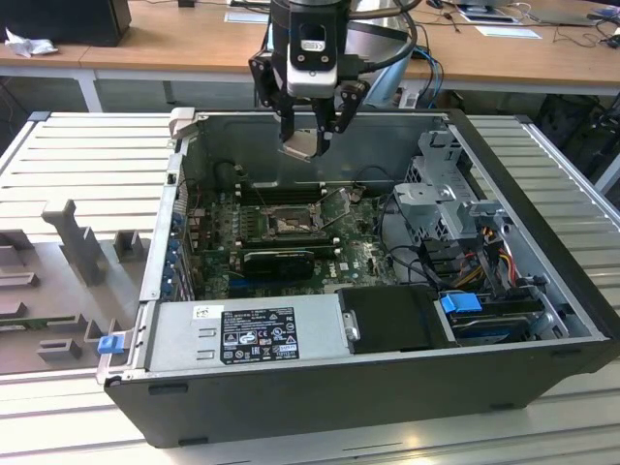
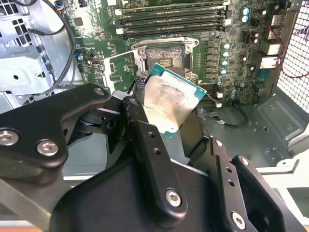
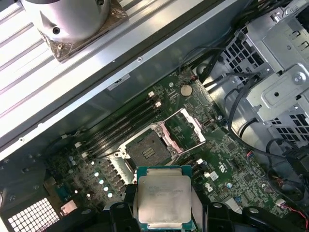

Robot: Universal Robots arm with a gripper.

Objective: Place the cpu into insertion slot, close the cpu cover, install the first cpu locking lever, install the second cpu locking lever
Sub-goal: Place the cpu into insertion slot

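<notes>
The gripper [image 3: 163, 209] was seen in both wrist views with its black fingers [image 2: 136, 113] closed in against opposite edges of the cpu [image 3: 161, 198], which was gripped between them. The chip's pale metal top faced the first wrist camera; in the second wrist view the cpu [image 2: 171, 104] sat tilted in the gripper [image 2: 169, 123], its green border visible. In the exterior view the gripper [image 1: 308, 145] hung above the open computer case [image 1: 320, 387], near its far wall, with the cpu [image 1: 301, 144] well clear of the board.

Below it, the insertion slot [image 3: 149, 147] lay bare, its dark contact field exposed inside the silver rim. The cpu cover [image 3: 194, 125] stood swung open just beside the slot, hinged along one side. The position of the locking levers could not be judged with confidence. The long memory slots [image 3: 120, 128] ran just beside the socket.

Further out in the exterior view, the insertion slot [image 1: 289, 224] lay mid-board, a grey power supply [image 1: 242, 329] lay along the near wall, and a metal drive cage [image 1: 441, 194] stood on the exterior view's right. The case rested on a ribbed grey table [image 1: 87, 155], with wooden desks [image 1: 174, 44] beyond.
</notes>
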